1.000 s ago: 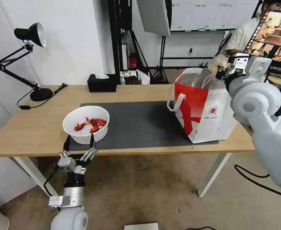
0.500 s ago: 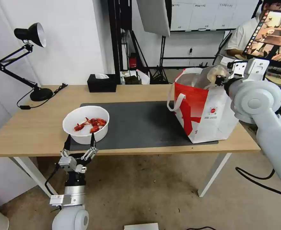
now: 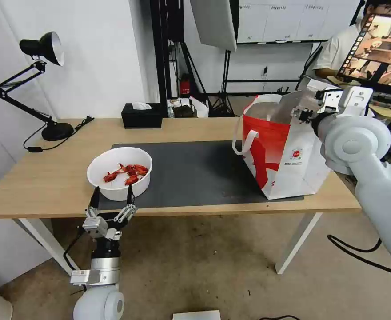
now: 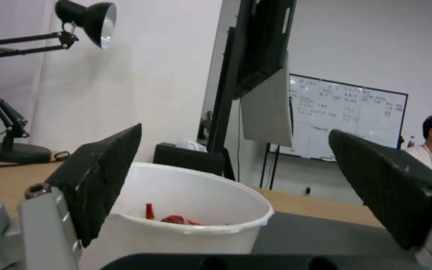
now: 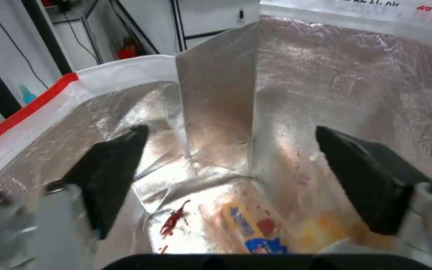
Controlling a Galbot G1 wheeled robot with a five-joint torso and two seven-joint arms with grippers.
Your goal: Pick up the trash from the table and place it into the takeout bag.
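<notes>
Two claws, both spread wide and holding nothing. Your right claw point(image 3: 303, 110) hangs at the mouth of the takeout bag point(image 3: 289, 155), tips angled down into it. That's the spot for a drop: from there anything let go falls inside rather than onto the surface point(image 3: 49, 178). Right wrist cam looks forward and slightly down past the fingers point(image 5: 111, 176) into the foil lining point(image 5: 286, 97); ahead of and below the claw, on the bag floor, you can see a red shell scrap point(image 5: 173, 221) and some printed wrapping w/ blue and red marks point(image 5: 251, 228). A fold of lining stands up just beyond the tips, so the mouth is only partly clear on that side.

Your left claw point(image 3: 112, 195) sits low at the near edge of the surface, pointing up, jaws apart w/ the tips just short of the white round bowl point(image 3: 119, 172). Left wrist cam shows the bowl wall point(image 4: 186, 213) framed between the two pads, shells point(image 4: 168, 218) visible inside. Looks like a staging pose for taking the bowl by its near side, tho no contact yet.

Beyond the bowl: dark grey mat point(image 3: 195, 173) under it. Farther off, black tissue box point(image 3: 141, 115) and desk lamp point(image 3: 40, 80) – neither is trash, leave them.
</notes>
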